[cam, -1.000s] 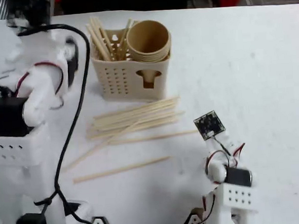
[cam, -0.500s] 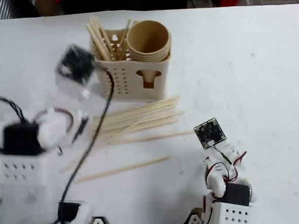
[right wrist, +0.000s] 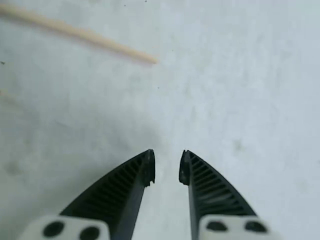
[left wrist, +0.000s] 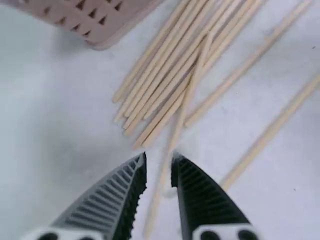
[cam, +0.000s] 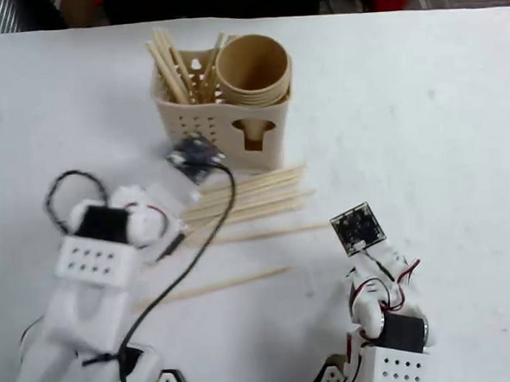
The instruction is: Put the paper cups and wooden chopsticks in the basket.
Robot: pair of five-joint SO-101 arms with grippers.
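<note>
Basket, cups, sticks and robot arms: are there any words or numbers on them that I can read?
No words or numbers can be read.
The basket has only holes and a cut-out shape, no letters.
The paper cups and the chopsticks are plain.
The small dark board: anything on it is too small to read.

One basket (cam: 201,135), one stack of paper cups (cam: 253,68), perhaps ten loose chopsticks (cam: 238,201), several standing chopsticks (cam: 168,71) inside the basket.

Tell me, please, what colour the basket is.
The basket is cream, perforated with small holes; the high view shows it best.
</note>
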